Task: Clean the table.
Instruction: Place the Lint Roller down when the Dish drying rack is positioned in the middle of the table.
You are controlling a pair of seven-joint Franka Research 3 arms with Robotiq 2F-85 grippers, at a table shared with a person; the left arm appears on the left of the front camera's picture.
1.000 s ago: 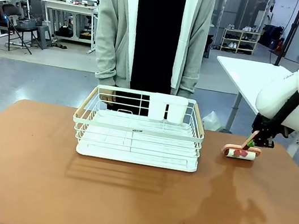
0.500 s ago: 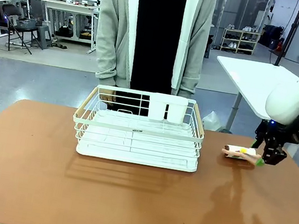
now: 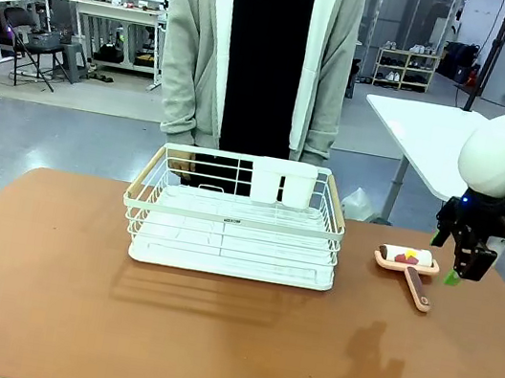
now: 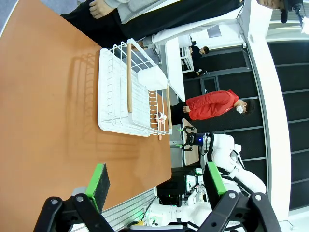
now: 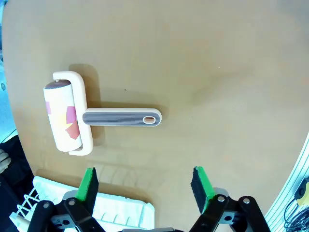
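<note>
Reddish-brown matte table (image 3: 208, 337), rounded corners, wide, level, smooth top

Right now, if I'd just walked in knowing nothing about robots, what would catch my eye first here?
Probably the white wire rack in the middle of the reddish-brown table, with a person in a grey cardigan standing right behind it. Next, the lint roller lying flat on the table to the rack's right, and the robot's right hand hovering open just beside it, holding nothing.

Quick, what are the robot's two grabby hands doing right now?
Left gripper: jaws open, holding nothing.
Right gripper: jaws open, holding nothing, just beside the lint roller lying on the table.
</note>
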